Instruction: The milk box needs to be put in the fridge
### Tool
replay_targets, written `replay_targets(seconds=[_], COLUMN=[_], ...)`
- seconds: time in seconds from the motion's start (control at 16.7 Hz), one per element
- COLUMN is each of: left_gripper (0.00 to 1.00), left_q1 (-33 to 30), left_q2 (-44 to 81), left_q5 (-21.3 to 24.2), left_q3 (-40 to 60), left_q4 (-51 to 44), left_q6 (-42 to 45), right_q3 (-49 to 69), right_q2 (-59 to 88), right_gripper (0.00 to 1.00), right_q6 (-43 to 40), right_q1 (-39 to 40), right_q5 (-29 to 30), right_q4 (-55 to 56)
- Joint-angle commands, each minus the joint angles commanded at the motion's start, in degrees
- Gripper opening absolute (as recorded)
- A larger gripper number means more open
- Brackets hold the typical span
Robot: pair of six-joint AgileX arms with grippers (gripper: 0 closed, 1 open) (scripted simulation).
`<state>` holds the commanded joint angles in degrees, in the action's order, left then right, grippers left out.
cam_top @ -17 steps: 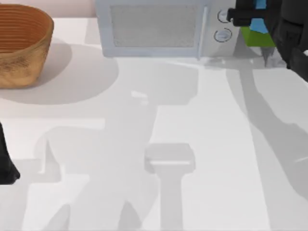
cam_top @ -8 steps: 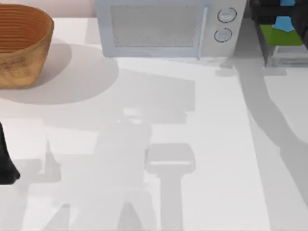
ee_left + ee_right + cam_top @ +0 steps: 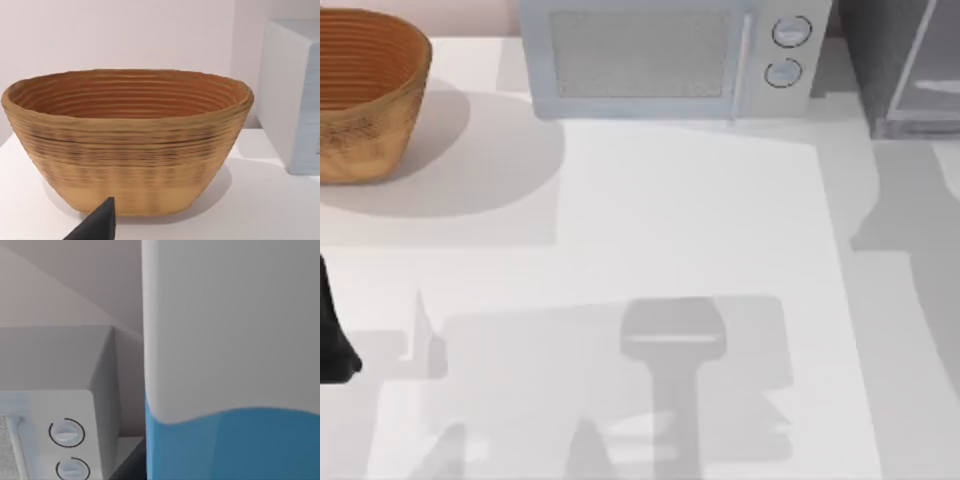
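Carrying step: the white-topped, light-blue milk box looms before my right wrist, beside the light-grey two-knob microwave. Grip: cannot tell. Next, the grey boxy fridge.

A smooth white tabletop spreads across the top view, crossed by soft grey shadows. At its far left stands a round woven wicker basket, tan outside and orange-brown inside. A light-grey boxy microwave with two round knobs sits at the far edge. Behind them rises a plain pale pinkish wall.
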<state>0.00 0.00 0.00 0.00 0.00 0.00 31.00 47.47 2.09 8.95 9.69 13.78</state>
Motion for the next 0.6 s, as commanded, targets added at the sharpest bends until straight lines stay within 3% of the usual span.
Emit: replay_targets(seconds=[0.36,0.6], left_gripper=[1.0,1.0], left_q1=[0.0,0.0], left_q2=[0.0,0.0], left_q5=[0.0,0.0], left_q3=[0.0,0.0], left_q4=[0.0,0.0], left_q6=[0.0,0.0], right_q3=[-19.9,-28.7], right_q2=[-32.8,-44.9], right_gripper=[0.0,0.0], right_q6=[-1.4,-2.0], right_q1=[-5.8,-8.3], right_q5=[-6.1,-9.0], right_q4=[-8.9,-12.8])
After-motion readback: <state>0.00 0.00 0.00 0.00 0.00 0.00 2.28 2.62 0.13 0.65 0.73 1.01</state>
